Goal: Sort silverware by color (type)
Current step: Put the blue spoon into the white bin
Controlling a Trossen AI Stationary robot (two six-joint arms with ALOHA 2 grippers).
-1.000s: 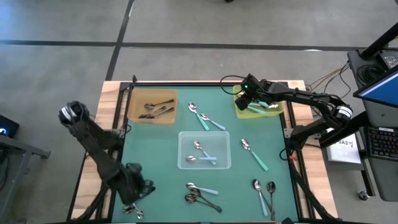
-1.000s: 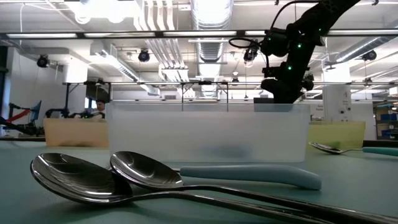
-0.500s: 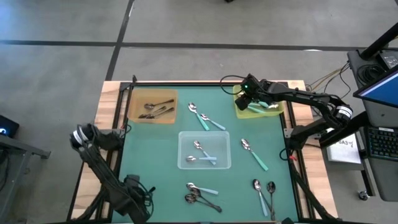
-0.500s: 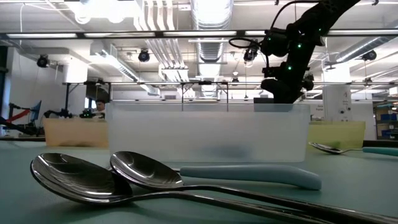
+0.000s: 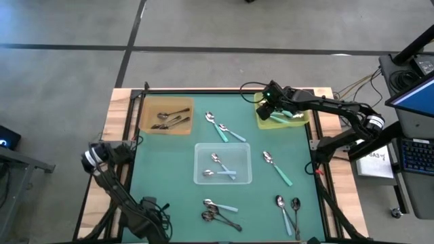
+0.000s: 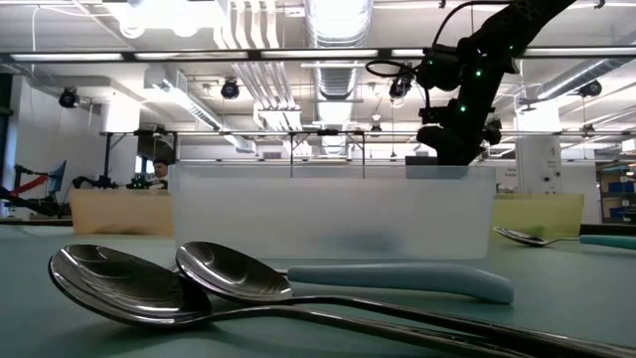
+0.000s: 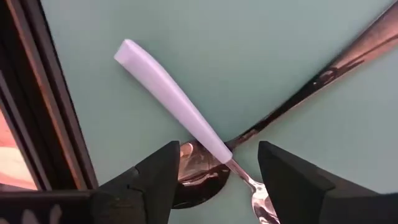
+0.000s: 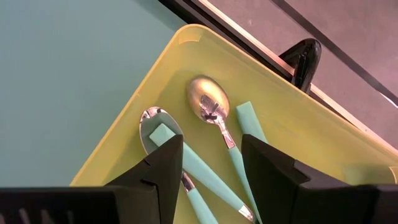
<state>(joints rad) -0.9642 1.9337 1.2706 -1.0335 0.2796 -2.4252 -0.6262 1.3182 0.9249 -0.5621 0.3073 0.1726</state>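
Teal mat (image 5: 176, 169) w/ loose spoons (image 5: 220, 211) round 6 o'clock, clear tray (image 5: 223, 165) mid. Right gripper (image 8: 208, 163), fingers apart, hangs over yellow-green tray (image 5: 300, 122) at 1 o'clock. Left gripper (image 7: 214, 180), spread, above pale-blue-handled spoon (image 7: 171, 98) at 7.

Spoons (image 5: 220, 127) scattered on table, some sorted in trays

- The right end effector (image 8: 208, 171) hangs over the yellow-green tray (image 8: 298, 134), fingers (image 8: 163, 168) spread apart, gripping nothing.
- 2 teal-handled spoons (image 8: 211, 112) lie in the tray, bowls near its corner.
- Green bench (image 8: 68, 81) lies beside the tray.
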